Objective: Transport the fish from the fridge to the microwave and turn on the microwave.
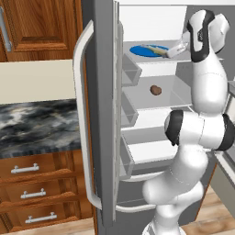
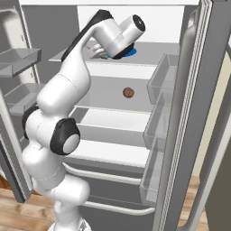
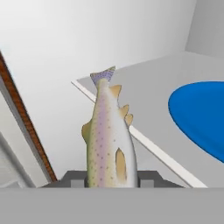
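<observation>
Inside the open fridge (image 1: 103, 114), the robot's gripper (image 3: 111, 180) is clamped on the fish (image 3: 108, 138), its two fingers pressed against either side of the body while the tail points away from the hand. The fish is held at the level of the top shelf, just beside the blue plate (image 1: 144, 50), not resting on it. One shelf lower sits a small brown lump (image 1: 155, 90). A dark stone counter (image 1: 36, 124) stands left of the fridge door.

My arm (image 1: 209, 87) is glossy white, built of rounded bulbous segments with black bands at the joints.
</observation>
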